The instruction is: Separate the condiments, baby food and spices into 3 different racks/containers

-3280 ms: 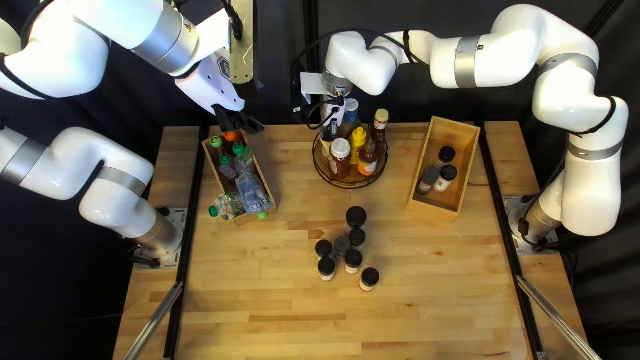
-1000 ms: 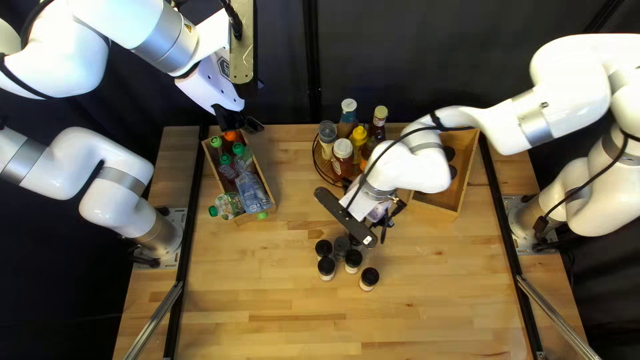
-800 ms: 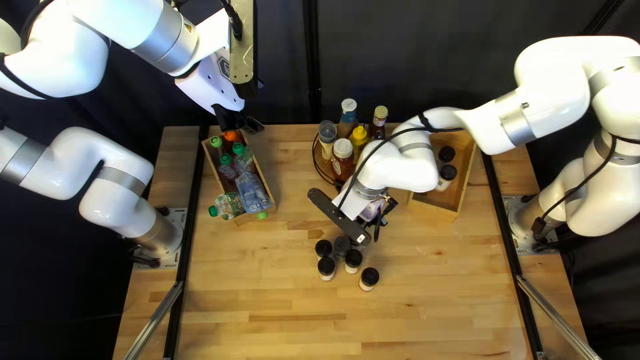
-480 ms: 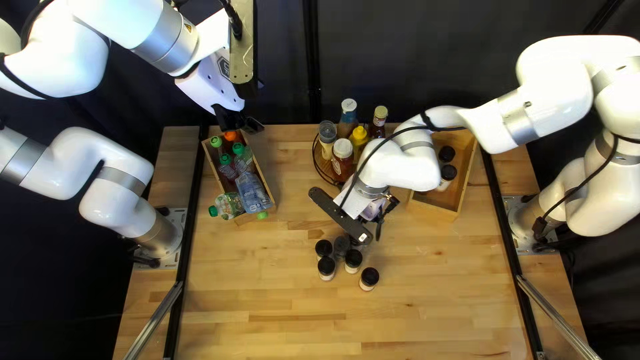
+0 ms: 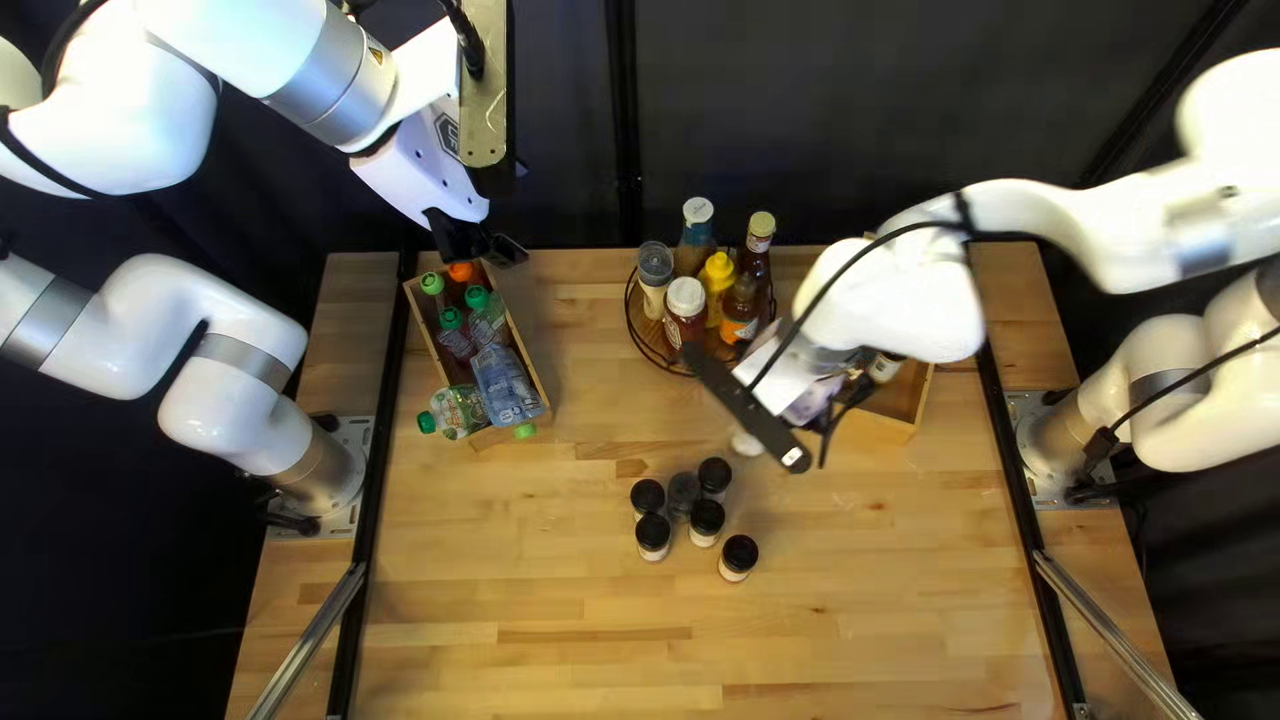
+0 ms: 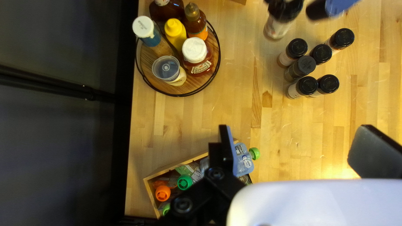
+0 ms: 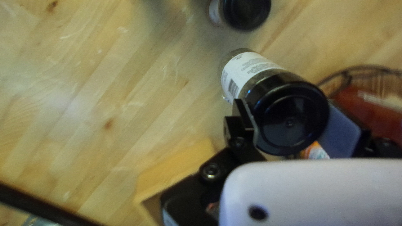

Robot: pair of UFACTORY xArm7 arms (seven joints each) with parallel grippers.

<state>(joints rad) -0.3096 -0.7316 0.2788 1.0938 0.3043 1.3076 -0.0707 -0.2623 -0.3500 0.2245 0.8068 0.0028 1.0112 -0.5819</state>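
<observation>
My left gripper (image 5: 480, 244) hangs open over the far end of the wooden box (image 5: 532, 360) of baby food pouches; in the left wrist view nothing is between the left gripper's fingers (image 6: 299, 148). My right gripper (image 5: 811, 400) is raised between the round rack (image 5: 646, 344) of condiment bottles and the right wooden box (image 5: 907, 387), which the arm mostly covers. In the right wrist view the right gripper (image 7: 293, 125) is shut on a spice jar (image 7: 251, 69) by its black cap. Several black-capped spice jars (image 5: 706, 520) stand grouped mid-table.
A green-capped pouch (image 5: 456, 412) lies over the left box's near edge. Tall bottles (image 5: 758, 247) rise from the round rack close beside my right arm. Black rails (image 5: 379, 467) run along both sides of the table.
My right gripper has moved from over the jar group toward the right box, lifting the spice jar with it. Its arm now covers more of that box. The left arm has not moved.
</observation>
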